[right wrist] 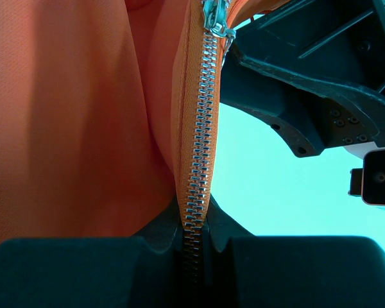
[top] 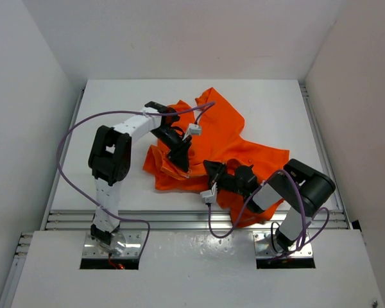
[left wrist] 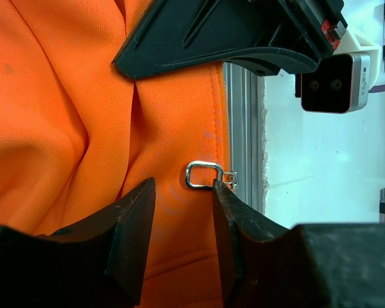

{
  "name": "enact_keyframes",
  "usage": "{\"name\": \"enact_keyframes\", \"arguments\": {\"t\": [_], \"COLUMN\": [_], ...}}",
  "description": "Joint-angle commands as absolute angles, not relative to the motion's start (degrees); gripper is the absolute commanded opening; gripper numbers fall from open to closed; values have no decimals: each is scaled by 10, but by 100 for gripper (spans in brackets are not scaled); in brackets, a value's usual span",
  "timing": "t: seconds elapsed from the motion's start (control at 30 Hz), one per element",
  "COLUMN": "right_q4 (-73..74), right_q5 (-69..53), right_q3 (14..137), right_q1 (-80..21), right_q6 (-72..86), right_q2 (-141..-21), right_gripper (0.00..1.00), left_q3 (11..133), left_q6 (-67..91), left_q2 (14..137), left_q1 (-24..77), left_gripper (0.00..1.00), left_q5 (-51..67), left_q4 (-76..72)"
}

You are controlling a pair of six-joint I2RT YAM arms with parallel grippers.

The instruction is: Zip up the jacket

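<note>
The orange jacket (top: 231, 138) lies crumpled on the white table. My left gripper (top: 181, 160) is open over its front hem. In the left wrist view its fingers (left wrist: 135, 212) stand apart over orange fabric (left wrist: 64, 115), and the silver zipper pull ring (left wrist: 204, 175) lies just beyond the right fingertip, touching it. My right gripper (top: 212, 170) is shut on the zipper. In the right wrist view its jaws (right wrist: 194, 224) pinch the metal zipper teeth (right wrist: 201, 147), which run taut up to the slider (right wrist: 215, 19).
The white table (top: 115, 102) has metal rails (top: 179, 218) along its near edge and white walls on three sides. The two grippers are close together, each seen in the other's wrist view (left wrist: 231, 32) (right wrist: 308, 83). Purple cables (top: 70, 141) loop off both arms.
</note>
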State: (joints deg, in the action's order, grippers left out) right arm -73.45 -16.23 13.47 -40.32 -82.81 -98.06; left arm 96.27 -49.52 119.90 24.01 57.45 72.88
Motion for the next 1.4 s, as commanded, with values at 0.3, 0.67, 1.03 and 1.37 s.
{"name": "enact_keyframes", "arguments": {"t": [0.3,0.67,1.03,1.37], "right_q4": [-827,-828,-828,-828], "right_q5": [-171,-169,-171,-172], "right_q3": [140,139,139,128], "right_q1": [-410,-411,-411,-414], "right_q6": [-841,-839,-839,-835], "right_q2": [-972,-964,-964,-965], "right_gripper": [0,0,0,0], "left_q3": [962,951,969,987], "left_q6": [-515,-510,-504,-499], "left_q2": [1187,1205,1216,1205], "left_q1": [250,256,256,256], "left_gripper": [38,56,26,38], "left_q5": [618,607,634,664], "left_q4": [745,745,745,745]}}
